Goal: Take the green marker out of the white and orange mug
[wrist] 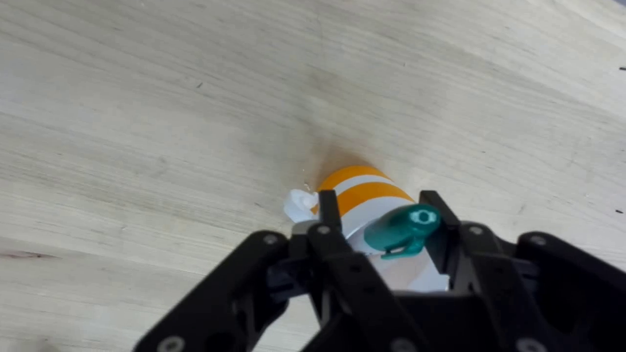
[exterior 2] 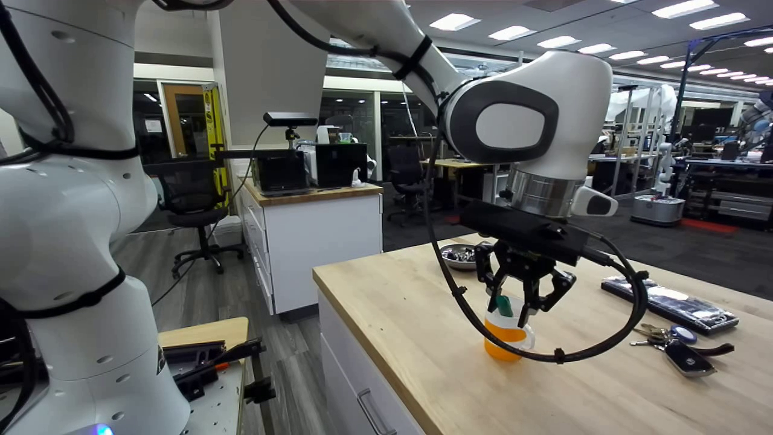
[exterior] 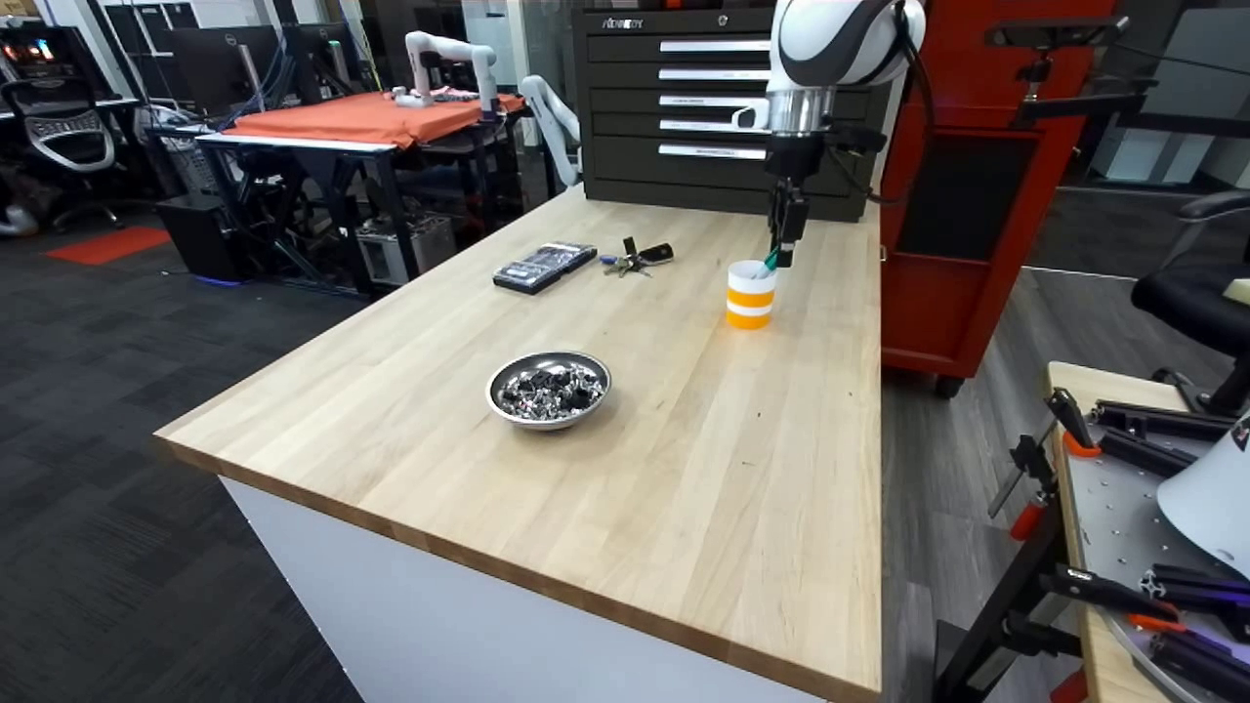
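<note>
The worktable (exterior: 635,508) provides a flat base. The arm (exterior 2: 531,121) hangs over it, presumably so that the gripper (wrist: 379,200) can approach from above. The gripper's two fingers stand parted and pinch nothing. Near their tips, the white and orange mug (exterior: 749,298) stands upright, which keeps its mouth accessible. The green marker (wrist: 398,232) leans in the mug; its cap projects above the rim, apparently between the fingers, and is the likely grasp point. From where I stand, I cannot confirm whether the cap touches the finger beside it.
</note>
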Robot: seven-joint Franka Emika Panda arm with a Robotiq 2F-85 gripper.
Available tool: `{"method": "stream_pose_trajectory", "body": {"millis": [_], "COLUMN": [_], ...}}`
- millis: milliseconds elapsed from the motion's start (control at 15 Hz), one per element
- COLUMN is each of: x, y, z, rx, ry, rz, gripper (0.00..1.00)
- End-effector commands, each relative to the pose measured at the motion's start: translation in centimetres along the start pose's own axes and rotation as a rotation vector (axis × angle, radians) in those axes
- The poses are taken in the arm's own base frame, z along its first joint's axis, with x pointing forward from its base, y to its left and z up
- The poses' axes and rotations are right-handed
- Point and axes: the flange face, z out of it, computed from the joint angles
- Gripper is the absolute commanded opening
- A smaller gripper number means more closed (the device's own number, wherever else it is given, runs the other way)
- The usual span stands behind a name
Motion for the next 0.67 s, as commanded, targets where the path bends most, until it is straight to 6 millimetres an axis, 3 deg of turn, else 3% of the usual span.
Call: {"method": "stream_pose_trajectory", "body": {"millis": [0,133,600], "x": [0.5,0.7,0.3], "y": [0.3,-0.1,-1.6], "z": [-0.3,-0.3,-2.0], "rx": [0.01,0.009,0.003], "ry": [0.024,0.021,-0.018], "rz": [-0.014,-0.022,-0.014], "gripper": [0.16,0.03,0.06]}}
